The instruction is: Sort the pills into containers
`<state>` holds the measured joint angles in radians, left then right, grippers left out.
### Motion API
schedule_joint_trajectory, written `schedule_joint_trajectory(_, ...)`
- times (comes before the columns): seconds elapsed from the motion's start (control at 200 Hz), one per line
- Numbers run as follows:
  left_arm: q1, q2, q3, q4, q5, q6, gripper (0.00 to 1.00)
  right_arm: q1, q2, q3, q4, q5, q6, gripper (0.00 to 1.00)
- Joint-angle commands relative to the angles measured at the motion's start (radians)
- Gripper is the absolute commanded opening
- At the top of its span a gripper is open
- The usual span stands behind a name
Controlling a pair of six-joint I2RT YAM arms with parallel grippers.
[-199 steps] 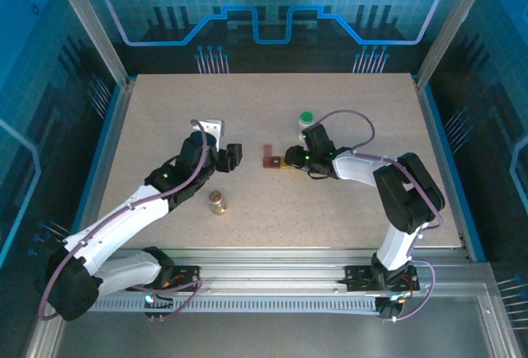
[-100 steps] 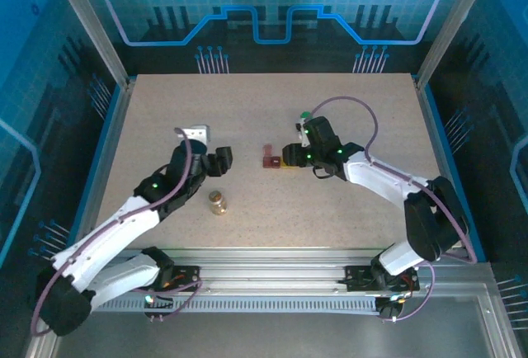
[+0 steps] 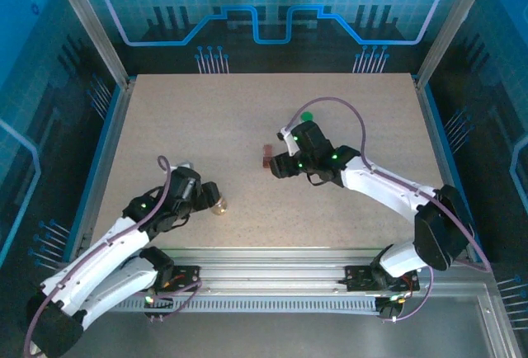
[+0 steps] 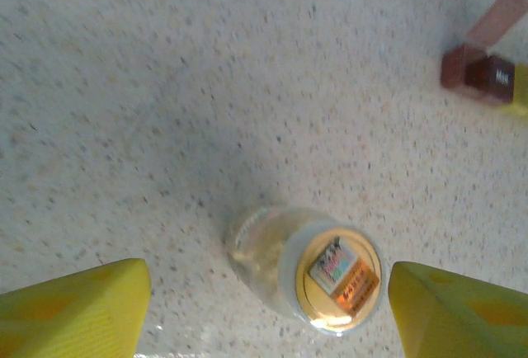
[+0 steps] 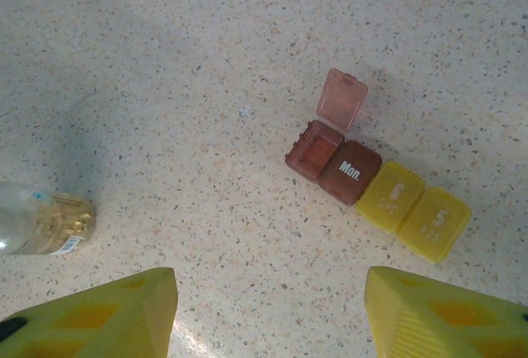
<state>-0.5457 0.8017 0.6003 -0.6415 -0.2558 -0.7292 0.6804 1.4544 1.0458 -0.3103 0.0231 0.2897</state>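
**Row of containers** (image 5: 371, 186): four small square boxes set edge to edge, lying flat on the table (image 3: 206, 119). In the right wrist view the long axis of the row runs from upper left to lower right. The two red-brown boxes (image 5: 334, 162) form the upper-left end. The two yellow boxes (image 5: 412, 211), marked 6 and 5, form the lower-right end. The end red-brown box is open, with its lid (image 5: 342, 101) swung up and away from the row; its neighbour reads "Mon."

**Right gripper** (image 3: 279, 165): poised above the row, fingers (image 5: 99, 313) spread wide, grasping and touching nothing.

**Left gripper** (image 3: 208, 196): jaws wide apart, fingers (image 4: 74, 308) flanking a small clear bottle (image 4: 309, 269). The bottle stands upright with its labelled cap toward the camera. One finger is clear of it and the other is just beside it; contact cannot be told. The bottle stands well apart from the row, toward the left arm.
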Motion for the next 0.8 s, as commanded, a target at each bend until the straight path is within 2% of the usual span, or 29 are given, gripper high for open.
schedule_joint_trajectory(0.0,-0.038,0.06,0.002,0.057,0.053,-0.085,0.77,0.008,-0.044,-0.021,0.014,0.003,-0.027,0.64)
schedule_joint_trajectory(0.15,-0.07,0.175,0.006,0.057,0.011,-0.078,0.76,0.008,-0.067,-0.039,0.0,0.006,-0.041,0.67)
schedule_joint_trajectory(0.33,-0.105,0.243,0.028,0.048,-0.057,-0.028,0.73,0.002,-0.1,-0.076,0.025,-0.033,-0.034,0.68)
schedule_joint_trajectory(0.585,-0.115,0.322,0.03,0.109,-0.052,-0.001,0.64,-0.012,-0.121,-0.097,0.028,-0.034,-0.038,0.68)
schedule_joint_trajectory(0.795,-0.149,0.409,0.083,0.169,-0.059,0.032,0.61,-0.041,-0.163,-0.116,0.006,-0.02,-0.043,0.68)
